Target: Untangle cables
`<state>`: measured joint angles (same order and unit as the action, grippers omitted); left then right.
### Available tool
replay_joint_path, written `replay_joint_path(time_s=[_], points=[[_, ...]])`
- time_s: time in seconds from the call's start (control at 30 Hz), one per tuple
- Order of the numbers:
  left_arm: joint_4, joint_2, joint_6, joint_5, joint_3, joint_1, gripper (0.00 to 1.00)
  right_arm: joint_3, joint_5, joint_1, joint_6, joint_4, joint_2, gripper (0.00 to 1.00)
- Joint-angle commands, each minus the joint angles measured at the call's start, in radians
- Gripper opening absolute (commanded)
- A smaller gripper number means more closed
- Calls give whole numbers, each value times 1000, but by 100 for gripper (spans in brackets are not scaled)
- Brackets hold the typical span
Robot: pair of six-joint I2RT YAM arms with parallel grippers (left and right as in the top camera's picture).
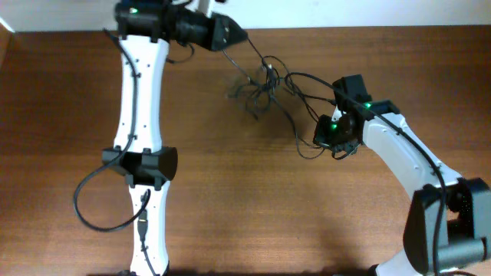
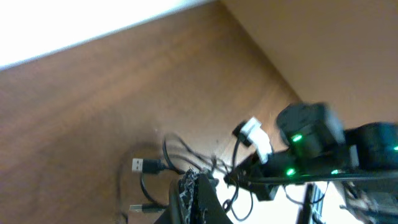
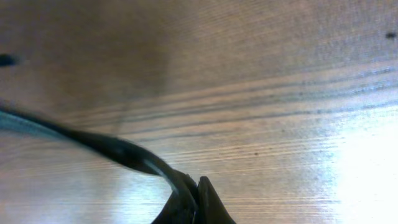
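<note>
While both claws are clenching cord, the cables (image 1: 265,83) are bunching in a knot over the table (image 1: 245,199), in the upper middle of the overhead frame. The left gripper (image 1: 230,37) is pinching a strand up and left of the knot. The right gripper (image 1: 335,132) is squeezing another strand (image 3: 93,142) down and right of it, fingers pressed together. The cables' long axis is running upper left to lower right between the claws, so the coming pull probably follows that line. The left gripper is sitting nearer the knot.
</note>
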<state>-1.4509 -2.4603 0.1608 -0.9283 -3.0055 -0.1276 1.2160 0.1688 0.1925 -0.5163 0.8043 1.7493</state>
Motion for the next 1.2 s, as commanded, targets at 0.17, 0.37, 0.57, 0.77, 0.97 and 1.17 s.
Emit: replay_joint_path(time_s=[0.17,0.37,0.57,0.77,0.97,1.17], points=[[233,133,-288,76,-134,238,0,-2,-95,-119,-11,103,86,4],[222,135,-296,227,-133,366,0,-2,-90,-323,51,154,86,4],[128,135,-294,464,-131,412,0,-2,13,-531,137,161,86,4],[75,135,-295,895,-114,423,0,-2,47,-685,184,169,86,4],[68,132,-351,894,62,512,0,-2,175,-834,259,175,86,4],[-45,132,-211,514,112,407,0,-2,304,-716,448,229,81,4]])
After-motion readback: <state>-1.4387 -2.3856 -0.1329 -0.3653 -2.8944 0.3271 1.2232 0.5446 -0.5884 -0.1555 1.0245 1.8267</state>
